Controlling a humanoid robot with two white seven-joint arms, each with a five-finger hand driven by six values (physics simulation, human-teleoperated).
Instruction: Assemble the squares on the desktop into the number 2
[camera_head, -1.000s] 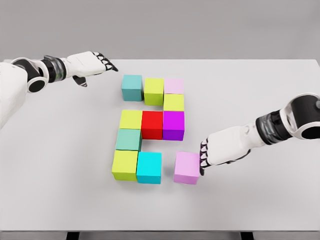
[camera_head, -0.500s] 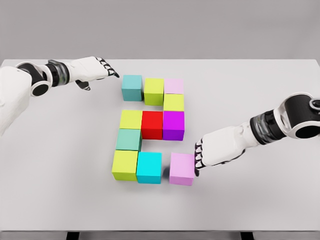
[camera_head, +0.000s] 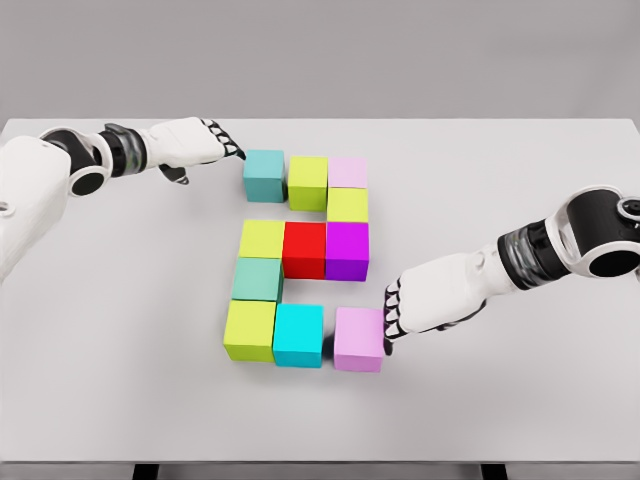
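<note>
Teal cube (camera_head: 264, 175), red cube (camera_head: 304, 250), cyan cube (camera_head: 299, 336), white table (camera_head: 120, 330).

We find no readable text, label, brand, number or sign anywhere: cube faces plain, table surface plain, arms unmarked.

The surface (camera_head: 120, 330) looks smooth, matt and pale grey. The squares (camera_head: 305, 250) are plain and matt, like plastic. Both arms have glossy white shells with dark joints.
</note>
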